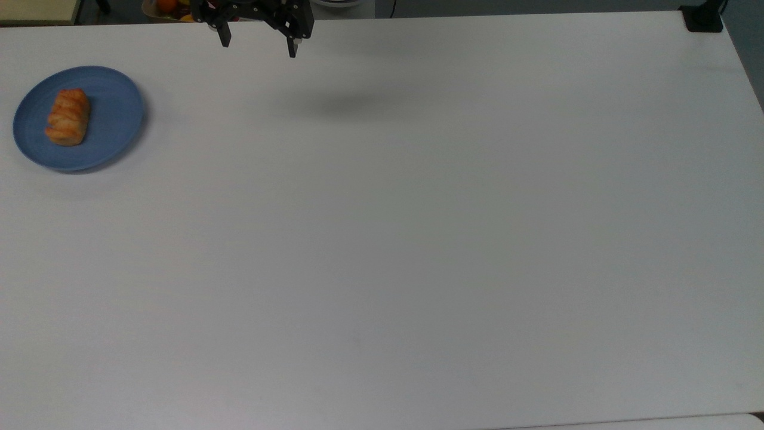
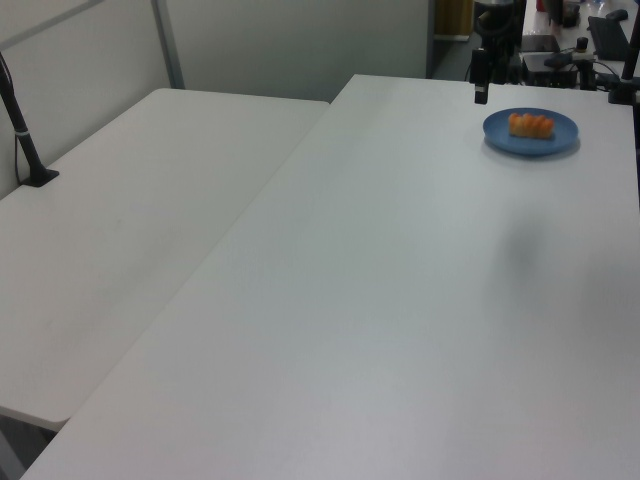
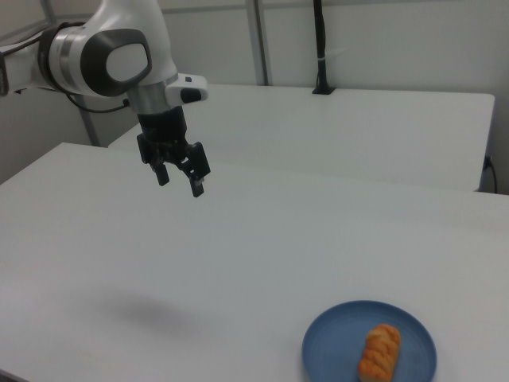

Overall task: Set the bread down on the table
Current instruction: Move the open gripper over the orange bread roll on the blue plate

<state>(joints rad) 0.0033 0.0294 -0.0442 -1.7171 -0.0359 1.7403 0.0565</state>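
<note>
Bread was not in the gripper, whose two black fingers stood wide apart with nothing between them. The gripper hung above the table, close to the tabletop's far edge in the top view, and pointed downward from the white and grey arm that showed in the right view. A soft shadow lay on the bare tabletop near the gripper, a little toward the top view's right.

Well apart from the gripper, toward the top view's left edge of the tabletop, sat a round blue plate. The bread lay on that plate, a golden-orange roll with a ridged crust, resting on its long side somewhat off the plate's centre. In the left view the plate with the bread sat near the table's far right corner; in the right view the plate with the bread stood by the near edge.

Beyond the table stood a second white table, and a black post rose from its far edge.
</note>
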